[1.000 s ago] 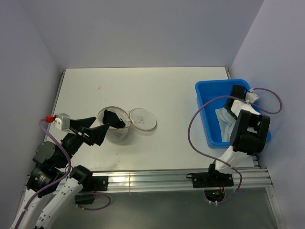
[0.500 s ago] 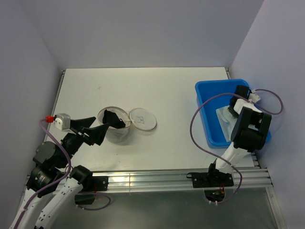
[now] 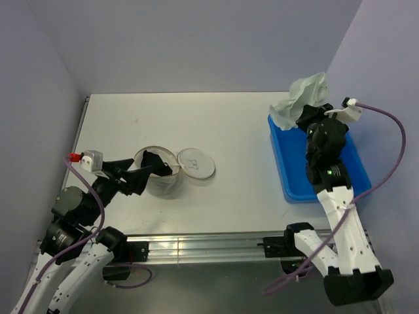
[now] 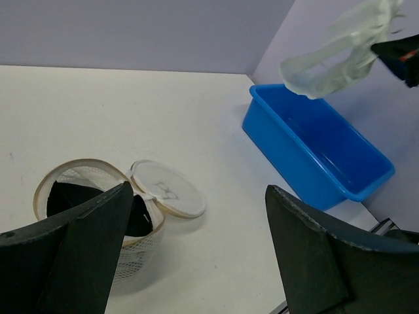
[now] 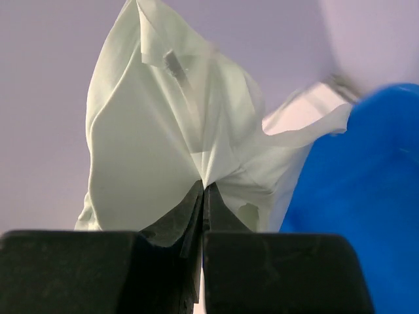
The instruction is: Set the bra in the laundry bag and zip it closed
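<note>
The bra (image 3: 302, 98) is a pale mint-white garment hanging in the air above the far end of the blue bin, also seen in the left wrist view (image 4: 334, 55). My right gripper (image 3: 308, 118) is shut on a fold of the bra (image 5: 150, 131), its jaws pressed together (image 5: 204, 186). The laundry bag (image 3: 163, 186) stands upright and unzipped at centre left, a round mesh drum (image 4: 141, 255) with a dark garment (image 3: 156, 162) inside. Its round lid (image 3: 196, 163) lies flopped to the right (image 4: 167, 196). My left gripper (image 3: 139, 171) is open beside the bag's left side, holding nothing (image 4: 200, 190).
A blue plastic bin (image 3: 291, 176) sits at the right edge of the white table (image 3: 216, 124), its inside showing no contents (image 4: 314, 157). Walls close the space on the left, back and right. The right arm's cable loops out to the right of the bin.
The right gripper closed on the bra inside the bin and lifted it well above the bin's far end. The left gripper stayed open beside the bag, shifting only slightly.
</note>
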Robot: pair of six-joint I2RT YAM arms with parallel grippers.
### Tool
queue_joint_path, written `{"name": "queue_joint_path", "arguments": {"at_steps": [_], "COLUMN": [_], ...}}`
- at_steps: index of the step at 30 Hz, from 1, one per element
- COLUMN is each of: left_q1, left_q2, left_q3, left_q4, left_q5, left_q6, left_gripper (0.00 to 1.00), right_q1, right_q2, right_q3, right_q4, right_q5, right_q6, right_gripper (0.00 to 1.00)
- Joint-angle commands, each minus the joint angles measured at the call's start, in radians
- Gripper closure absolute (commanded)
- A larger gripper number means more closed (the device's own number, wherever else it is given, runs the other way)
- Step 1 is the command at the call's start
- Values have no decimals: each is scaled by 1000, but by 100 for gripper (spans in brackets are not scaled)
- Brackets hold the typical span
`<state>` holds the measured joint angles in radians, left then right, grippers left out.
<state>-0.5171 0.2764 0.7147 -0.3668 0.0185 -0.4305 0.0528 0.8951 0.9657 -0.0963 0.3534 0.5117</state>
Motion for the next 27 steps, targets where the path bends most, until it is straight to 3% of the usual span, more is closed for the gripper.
{"name": "queue_joint_path", "arguments": {"at_steps": [1, 6, 13, 18, 19, 20, 21, 23, 24, 27], "left_q1": [14, 40, 65, 66, 65, 63, 62, 34, 17, -89], "left_q2": [35, 70, 179, 305, 323, 342, 383, 421, 457, 541], "left_q3": [9, 5, 6, 28, 26, 26, 32, 38, 42, 63], "left_q4": [22, 46, 113, 172, 184, 198, 204, 238, 253, 302], "left_q5": [4, 50, 190, 296, 302, 291, 288, 282, 268, 158], "left_q6": [13, 1, -31, -103, -117, -144, -155, -195, -208, -238], "left_gripper": [11, 12, 14, 18, 19, 19, 21, 22, 22, 23], "right_q1": [90, 227, 298, 298, 298, 295, 295, 295, 297, 295], "right_q2": [-89, -192, -289, -202, -165, -116, -2, 126, 140, 110], "right_q3": [82, 133, -92, -316, -324, -318, -258, -168, -124, -99], "right_q4": [-15, -129, -200, -53, -25, 2, 4, -60, -59, -39], "right_q5": [-43, -224, -419, -360, -355, -376, -386, -399, -402, -383], "right_q6": [1, 76, 241, 300, 295, 272, 225, 174, 154, 110], "right_gripper": [100, 100, 100, 100, 96, 84, 56, 39, 34, 31]}}
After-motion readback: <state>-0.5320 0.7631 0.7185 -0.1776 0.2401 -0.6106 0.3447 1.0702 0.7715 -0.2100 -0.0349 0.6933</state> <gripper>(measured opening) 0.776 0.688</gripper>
